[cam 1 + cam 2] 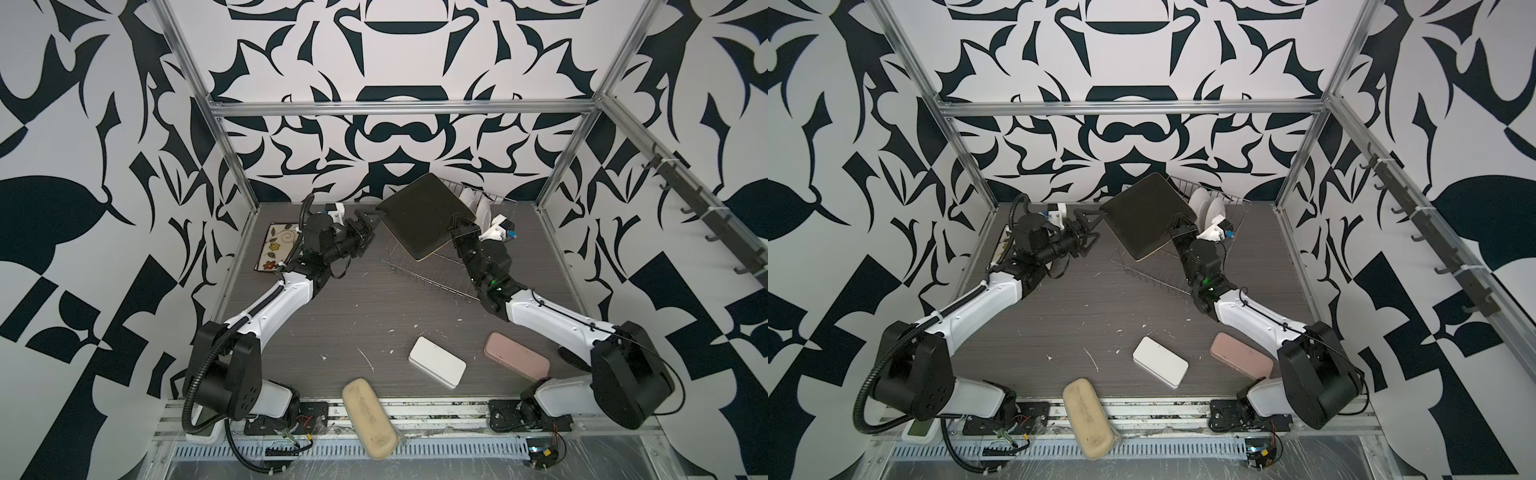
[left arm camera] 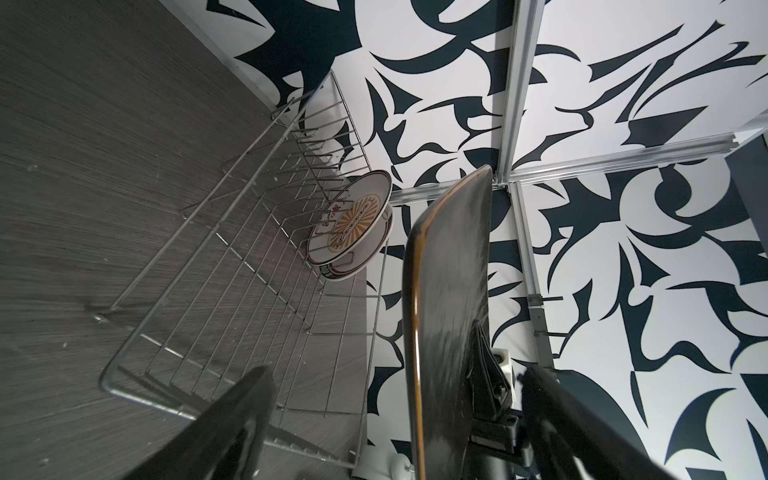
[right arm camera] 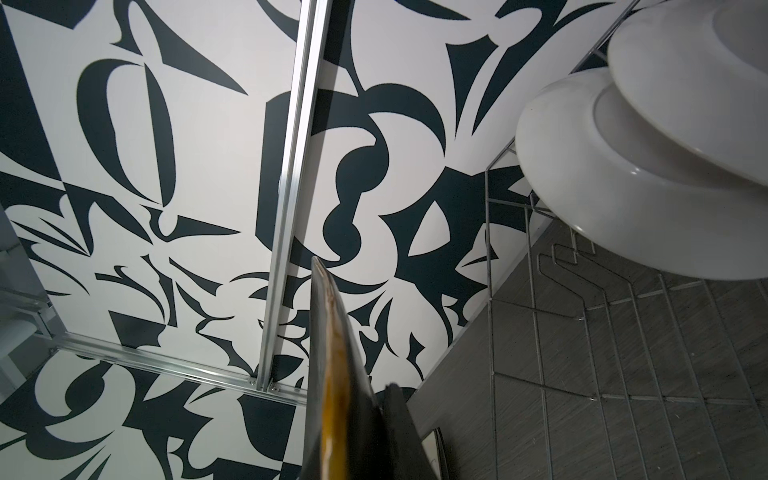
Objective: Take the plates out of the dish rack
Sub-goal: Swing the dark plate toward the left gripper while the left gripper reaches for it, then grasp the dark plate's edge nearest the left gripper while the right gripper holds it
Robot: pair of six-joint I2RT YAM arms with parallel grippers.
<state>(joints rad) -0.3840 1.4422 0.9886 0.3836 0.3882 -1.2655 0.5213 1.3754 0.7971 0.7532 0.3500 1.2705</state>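
- Black plate (image 1: 419,216) hung tilted above the rack (image 1: 432,278), pinched at its edge by the right gripper (image 1: 460,227).
- Left gripper (image 1: 370,228) stood spread beside it.
- Two round plates (image 1: 478,208) stood at the rack's far end.

The dish rack (image 1: 428,276) is shiny metal wire, the black square plate (image 1: 424,216) matt, the round plates (image 3: 582,166) glossy, the bench (image 1: 353,316) wood-grained.

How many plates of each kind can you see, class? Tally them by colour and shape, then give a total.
Black square plate: 1
Round white plates: 2
Floral plate: 1
Total: 4
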